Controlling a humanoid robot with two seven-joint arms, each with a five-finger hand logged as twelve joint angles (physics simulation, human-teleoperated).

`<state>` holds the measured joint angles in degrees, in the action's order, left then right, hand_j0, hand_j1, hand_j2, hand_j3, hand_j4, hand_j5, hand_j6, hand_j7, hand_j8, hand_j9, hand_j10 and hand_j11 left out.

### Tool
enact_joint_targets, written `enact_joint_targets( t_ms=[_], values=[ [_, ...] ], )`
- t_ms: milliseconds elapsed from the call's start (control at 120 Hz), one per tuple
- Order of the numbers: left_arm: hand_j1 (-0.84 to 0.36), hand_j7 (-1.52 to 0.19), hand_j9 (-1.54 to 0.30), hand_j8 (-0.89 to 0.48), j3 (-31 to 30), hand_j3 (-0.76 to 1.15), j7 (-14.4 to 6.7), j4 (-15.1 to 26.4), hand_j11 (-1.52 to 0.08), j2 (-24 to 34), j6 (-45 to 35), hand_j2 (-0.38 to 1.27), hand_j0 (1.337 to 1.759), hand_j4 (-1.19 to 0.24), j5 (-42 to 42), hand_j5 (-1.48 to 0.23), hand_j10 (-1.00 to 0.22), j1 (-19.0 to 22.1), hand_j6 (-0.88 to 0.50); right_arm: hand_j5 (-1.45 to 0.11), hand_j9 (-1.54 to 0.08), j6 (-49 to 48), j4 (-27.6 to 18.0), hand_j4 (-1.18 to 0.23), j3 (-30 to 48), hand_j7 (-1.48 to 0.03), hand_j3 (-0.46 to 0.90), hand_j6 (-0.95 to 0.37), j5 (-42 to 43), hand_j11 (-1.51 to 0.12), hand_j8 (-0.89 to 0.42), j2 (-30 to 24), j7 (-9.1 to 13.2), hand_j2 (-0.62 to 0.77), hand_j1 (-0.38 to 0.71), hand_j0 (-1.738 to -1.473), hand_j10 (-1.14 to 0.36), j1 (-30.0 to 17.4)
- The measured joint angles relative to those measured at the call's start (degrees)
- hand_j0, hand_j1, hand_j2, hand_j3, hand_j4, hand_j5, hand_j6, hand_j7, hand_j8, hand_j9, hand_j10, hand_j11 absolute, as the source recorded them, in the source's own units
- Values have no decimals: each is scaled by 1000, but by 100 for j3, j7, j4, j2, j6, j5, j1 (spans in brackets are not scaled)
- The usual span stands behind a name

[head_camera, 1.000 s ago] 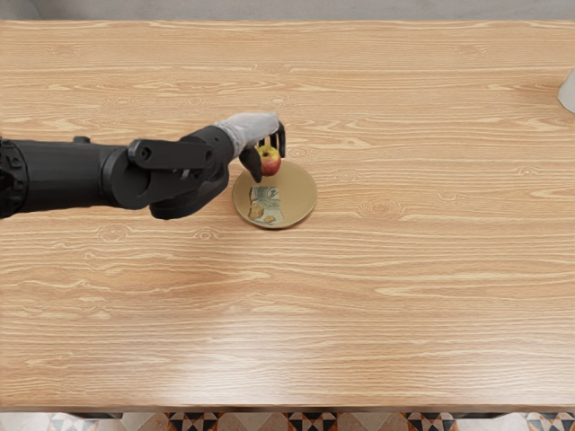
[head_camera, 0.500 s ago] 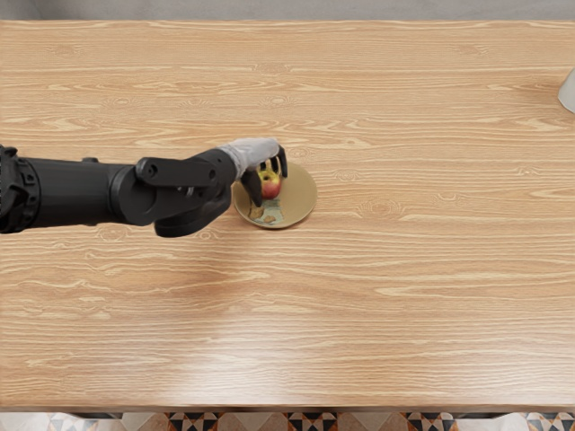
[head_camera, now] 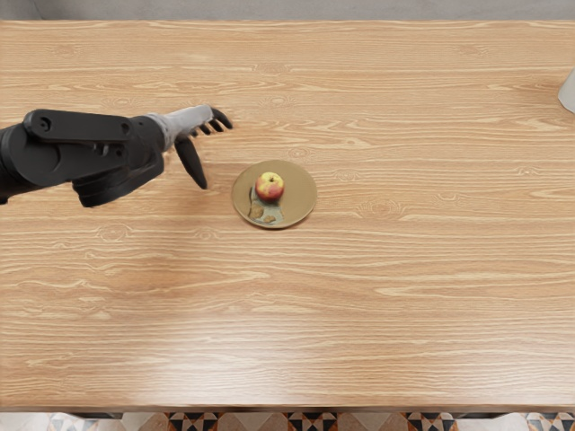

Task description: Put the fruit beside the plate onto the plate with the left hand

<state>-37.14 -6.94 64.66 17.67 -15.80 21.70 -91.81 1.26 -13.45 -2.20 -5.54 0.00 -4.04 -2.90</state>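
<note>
Apple (head_camera: 269, 186): sitting on the plate (head_camera: 301, 193).
Left robot hand (head_camera: 187, 128): hovering apart from plate, fingers spread, holding nothing.

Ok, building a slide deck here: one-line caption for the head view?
Apple resting on the plate on a wooden table, left hand open and clear of it to the left.

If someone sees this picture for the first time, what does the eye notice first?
First, the red-yellow apple sitting on the small golden plate near the middle of the wooden table. Then the left hand, on a dark arm from the left edge, up-left of the plate, spread open and holding nothing.
</note>
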Motion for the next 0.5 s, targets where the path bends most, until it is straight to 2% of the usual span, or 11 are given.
enact_joint_targets(
  t_ms=[117,225,325,500],
  values=[
    [37,-344,-343,-258,385,0,0,129,-344,1232,928,63,1658,-263,-372,-344,-264,274,-256,-41,-41,0,0,-32,0,-41,0,-32,0,-41,-32,0,0,-6,-311,-1658,-32,0],
    [43,-335,-335,-255,839,0,1,163,-335,2146,2138,58,1658,-257,-1264,-335,-258,727,-253,-41,-41,1,0,-32,0,-41,0,-32,0,-41,-32,0,0,-6,-311,-1658,-32,0],
    [46,-331,-330,-253,1345,0,7,164,-330,2686,2973,55,1658,-254,-1826,-331,-255,1246,-252,-41,-41,2,0,-32,0,-41,0,-32,0,-41,-32,0,0,-6,-311,-1658,-32,0],
    [49,-326,-326,-250,1855,0,16,177,-326,3186,3495,53,1658,-251,-2231,-326,-251,1397,-250,-41,-41,3,0,-32,0,-41,0,-32,0,-41,-32,0,0,-6,-311,-1658,-32,0]
  ],
)
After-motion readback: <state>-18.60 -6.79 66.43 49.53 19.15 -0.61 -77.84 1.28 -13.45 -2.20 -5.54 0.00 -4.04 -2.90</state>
